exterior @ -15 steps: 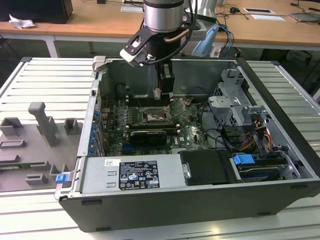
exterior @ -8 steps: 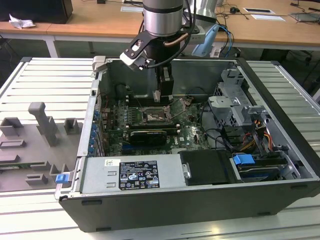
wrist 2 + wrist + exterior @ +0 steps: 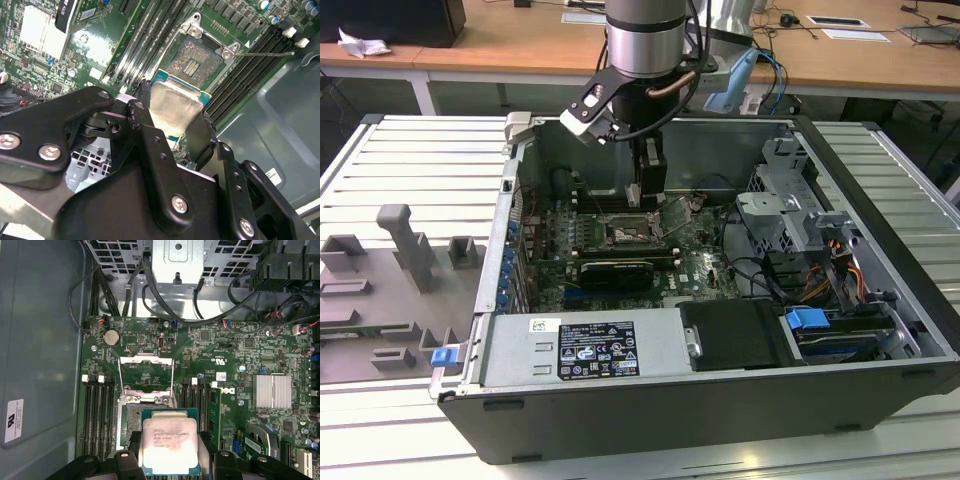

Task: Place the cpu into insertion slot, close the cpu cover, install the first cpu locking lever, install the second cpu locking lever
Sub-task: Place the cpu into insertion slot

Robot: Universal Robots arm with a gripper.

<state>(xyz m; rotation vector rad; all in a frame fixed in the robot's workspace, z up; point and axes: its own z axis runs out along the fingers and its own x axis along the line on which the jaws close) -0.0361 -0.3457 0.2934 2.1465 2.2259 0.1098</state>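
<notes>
We see the claw clamped on the cpu, its black fingers pressing two opposite edges, with the pale metal top facing up between them. In the first wrist view the cpu sits between the tips of the claw, its green rim showing around the lid. The socket lies directly under the claw and a little ahead of its tips, with part of its contact field bare. The cpu seems to hang just over the socket rather than sit in it, though we cannot judge the gap well. Beyond the socket from the claw, the cover stands flipped open, and green board shows through its square opening. A thin lever juts out sideways from the socket's far corner. Dark memory slots run along both sides of the claw. Off to one side of it a silver heatsink sits on the motherboard. In the exterior view the claw reaches straight down into the open case, above the socket.
</notes>
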